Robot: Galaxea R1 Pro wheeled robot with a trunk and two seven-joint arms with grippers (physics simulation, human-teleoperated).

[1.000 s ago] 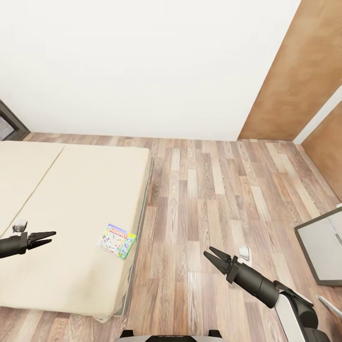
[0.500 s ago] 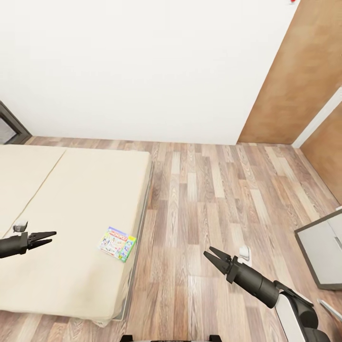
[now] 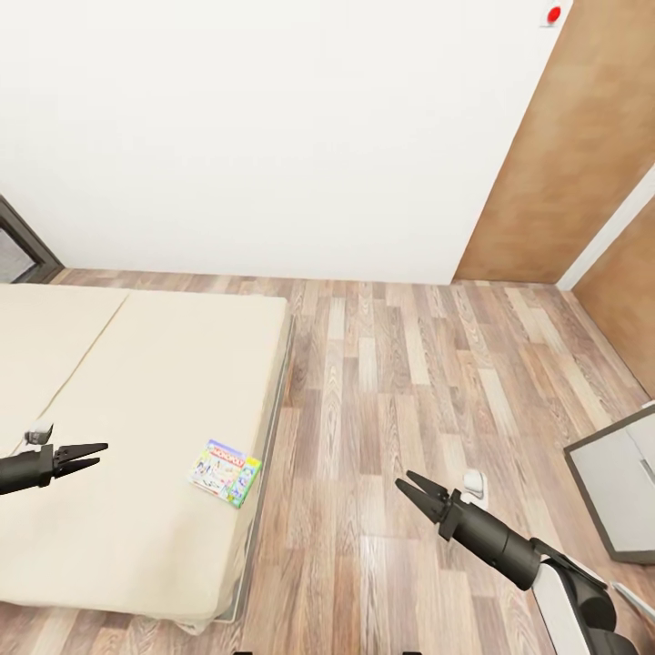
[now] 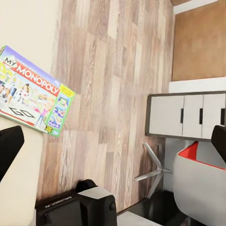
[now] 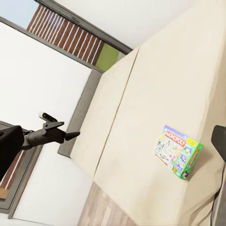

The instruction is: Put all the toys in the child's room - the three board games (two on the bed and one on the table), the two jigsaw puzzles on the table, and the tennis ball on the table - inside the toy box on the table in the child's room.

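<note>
Monopoly board game (image 3: 225, 473) lay flat on the bed (image 3: 136, 409), close to the mattress's right edge and near its foot, with nothing touching it. Off to the left, the left gripper (image 3: 91, 457) hung above the bed, fingers parted and nothing between them, pointing toward the box but well apart from it. The left wrist camera looked down on the same box (image 4: 33, 96), its red title strip plain to read, sitting at the mattress edge with wooden floor (image 4: 108, 94) beyond, and farther off a grey cabinet (image 4: 186, 115) with three drawer fronts. Moving right across the head view, bare wooden planks (image 3: 409, 382) ran from the bed to a brown panel (image 3: 573, 155) against the white wall (image 3: 273, 127). Over that floor the right gripper (image 3: 411, 487) hovered, its fingers spread and holding nothing, well away from the game. The right wrist camera caught the box (image 5: 178, 151) on the bed with the left gripper (image 5: 70, 135) reaching in from the window side. At the far right sat the cabinet (image 3: 619, 482).
</note>
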